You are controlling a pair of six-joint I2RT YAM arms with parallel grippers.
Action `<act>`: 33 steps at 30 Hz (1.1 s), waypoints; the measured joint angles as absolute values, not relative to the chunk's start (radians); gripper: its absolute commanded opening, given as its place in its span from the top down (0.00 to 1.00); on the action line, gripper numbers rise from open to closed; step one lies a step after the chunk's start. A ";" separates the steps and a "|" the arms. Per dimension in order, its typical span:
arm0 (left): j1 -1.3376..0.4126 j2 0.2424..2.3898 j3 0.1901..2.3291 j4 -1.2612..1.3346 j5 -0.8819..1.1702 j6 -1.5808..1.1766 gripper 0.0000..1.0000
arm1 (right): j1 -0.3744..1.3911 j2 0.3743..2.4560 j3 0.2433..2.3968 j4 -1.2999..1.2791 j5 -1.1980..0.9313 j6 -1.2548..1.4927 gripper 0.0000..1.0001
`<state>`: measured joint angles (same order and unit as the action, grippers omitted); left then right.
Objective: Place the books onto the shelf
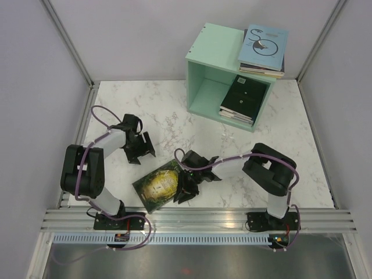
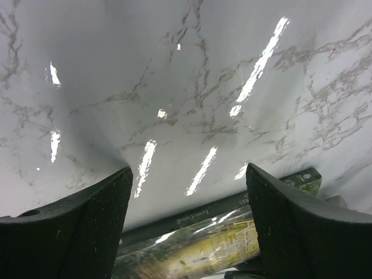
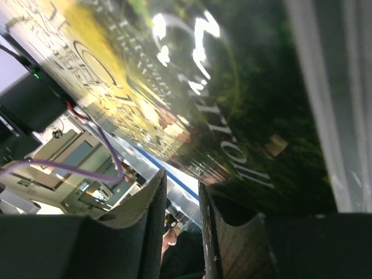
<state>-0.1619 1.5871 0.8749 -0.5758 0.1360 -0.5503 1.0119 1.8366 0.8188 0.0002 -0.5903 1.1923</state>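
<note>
A green-gold book [image 1: 157, 185] lies near the table's front edge, between the two arms. My right gripper [image 1: 185, 187] is at its right edge. In the right wrist view the glossy cover [image 3: 192, 87] spreads just past the tips of the right gripper [image 3: 181, 197], whose jaws stand a narrow gap apart with nothing between them. My left gripper [image 1: 139, 148] hovers wide open behind the book, whose spine and cover [image 2: 197, 241] show low between its fingers [image 2: 87, 226]. The mint-green shelf [image 1: 212, 49] stands at the back. It has a black-topped stack [image 1: 241, 99] inside and a light blue swirl book [image 1: 264, 43] on top.
The shelf's open face looks toward the arms. An aluminium rail [image 1: 197, 220] runs along the near edge by the arm bases. Grey walls [image 1: 35, 87] close in the marble table [image 1: 290, 139] on the left, right and back.
</note>
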 measured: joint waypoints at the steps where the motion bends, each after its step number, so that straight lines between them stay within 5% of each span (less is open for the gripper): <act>1: -0.159 1.612 0.897 -0.599 0.141 -0.545 0.19 | 1.009 1.867 0.865 -0.026 -0.587 1.181 0.67; 9: -0.150 1.652 0.915 -0.649 0.261 -0.521 0.25 | 0.822 2.004 1.069 -0.096 -0.607 1.110 0.68; 21: -0.179 1.588 0.743 -0.601 0.587 -0.552 0.26 | 0.614 1.934 1.007 -0.095 -0.551 1.035 0.69; 33: -0.239 1.514 0.723 -0.641 0.416 -0.644 0.32 | 0.612 1.687 0.719 -0.073 -0.489 1.033 0.67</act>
<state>-0.2386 1.5135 0.7235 -0.6415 0.4160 -0.6441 0.6121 1.6871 0.7193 -0.0731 -0.4892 1.0328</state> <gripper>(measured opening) 0.717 0.321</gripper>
